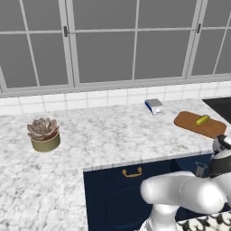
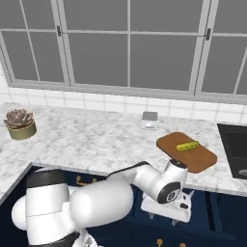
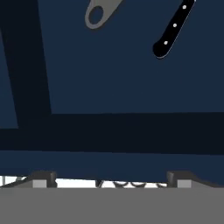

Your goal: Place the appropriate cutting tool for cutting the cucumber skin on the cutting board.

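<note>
Big grey windows are seen behind a white marble counter (image 1: 113, 131). On it, at the right, the cutting board (image 2: 188, 152) lies flat with the cucumber (image 2: 187, 145) on top. Down in a dark blue drawer (image 3: 109, 78), a grey tool handle with a hole (image 3: 99, 13) and a black knife handle (image 3: 173, 28) are seen. The gripper (image 3: 111, 177) is spread wide and nothing is held. The grey tool is likely the peeler: light, stiff, a bit slippery. It should be pinched across the handle.
</note>
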Robot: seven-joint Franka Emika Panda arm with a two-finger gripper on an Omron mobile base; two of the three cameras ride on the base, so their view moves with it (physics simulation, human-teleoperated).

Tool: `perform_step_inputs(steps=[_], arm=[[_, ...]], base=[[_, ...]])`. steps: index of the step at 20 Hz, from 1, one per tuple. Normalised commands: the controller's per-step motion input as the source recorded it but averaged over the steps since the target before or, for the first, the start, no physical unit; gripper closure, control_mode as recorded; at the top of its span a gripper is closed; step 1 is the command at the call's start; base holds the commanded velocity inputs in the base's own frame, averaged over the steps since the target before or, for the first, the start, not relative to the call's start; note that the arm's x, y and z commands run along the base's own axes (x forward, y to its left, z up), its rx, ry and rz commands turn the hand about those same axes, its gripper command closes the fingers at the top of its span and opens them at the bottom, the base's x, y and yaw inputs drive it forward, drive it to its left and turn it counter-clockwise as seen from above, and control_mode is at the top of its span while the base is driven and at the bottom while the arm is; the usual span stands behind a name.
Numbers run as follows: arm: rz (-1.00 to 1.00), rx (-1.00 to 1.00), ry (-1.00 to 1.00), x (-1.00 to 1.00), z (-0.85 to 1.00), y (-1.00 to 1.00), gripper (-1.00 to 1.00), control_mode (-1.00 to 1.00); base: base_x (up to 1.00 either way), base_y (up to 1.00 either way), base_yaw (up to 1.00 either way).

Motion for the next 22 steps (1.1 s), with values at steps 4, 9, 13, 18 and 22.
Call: perform_step_inputs(steps=[4, 9, 13, 18, 22], arm=[[0.0, 0.0, 0.0, 0.59, -0.29, -0.19, -1.0, -1.0], [0.0, 0.0, 0.0, 0.42, -0.51, -0.15, -1.0, -1.0], [0.0, 0.0, 0.0, 0.32, -0.71, -0.06, -1.0, -1.0], [0.0, 0.0, 0.01, 0.01, -0.4, 0.0, -1.0, -1.0], [0.0, 0.0, 0.0, -0.44, -0.09, 0.01, -1.0, -1.0]], base=[[0.0, 0.0, 0.0], [0.0, 0.0, 0.0], [0.0, 0.0, 0.0], [0.0, 0.0, 0.0], [0.0, 0.0, 0.0]])
